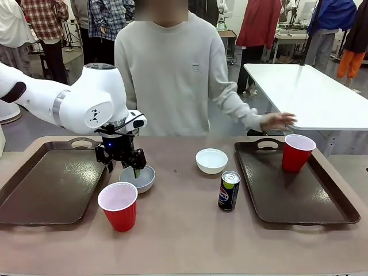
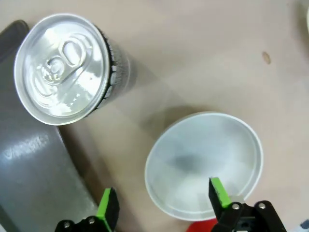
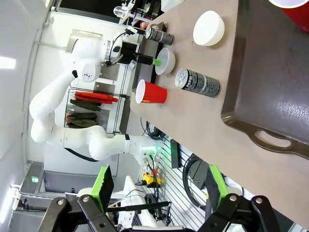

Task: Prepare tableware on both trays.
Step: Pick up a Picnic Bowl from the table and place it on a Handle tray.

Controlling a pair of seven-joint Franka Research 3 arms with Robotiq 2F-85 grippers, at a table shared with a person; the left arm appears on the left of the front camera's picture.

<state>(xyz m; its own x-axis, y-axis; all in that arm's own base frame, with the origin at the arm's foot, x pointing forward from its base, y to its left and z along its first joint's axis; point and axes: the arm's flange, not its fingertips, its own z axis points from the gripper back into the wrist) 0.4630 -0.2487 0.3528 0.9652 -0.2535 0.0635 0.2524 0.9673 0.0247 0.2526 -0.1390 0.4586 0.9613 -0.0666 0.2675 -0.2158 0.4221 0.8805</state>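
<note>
Closest to me, a red cup (image 1: pixel 118 205) stands upright on the table (image 1: pixel 190 241), just in front of a white bowl (image 1: pixel 138 179). Left gripper (image 1: pixel 127 163) is down on that bowl, jaws spread, straddling the rim: one pad (image 2: pixel 218 191) is inside, the other outside, toward the left tray (image 1: pixel 49 184). Nothing pinched yet. The bowl sits on the table just beside that tray, not on it. Right gripper (image 3: pixel 158 181) is spread wide with nothing between its fingers.

Risks, my read: a one-wall pinch on a smooth rim can slip or tilt the bowl on the lift, and carrying it low would catch the tray's raised rim. Black can (image 2: pixel 63 67) stands just beside the bowl and the tray edge, easy to knock with the outer finger. The red cup is near enough to clip too.

Elsewhere: second bowl (image 1: pixel 211 160) and blue can (image 1: pixel 229 191) mid-table, second red cup (image 1: pixel 297 153) upright on the right tray (image 1: pixel 299 198). Person's hand (image 1: pixel 279 121) is held out in the air behind the right tray, well clear.
</note>
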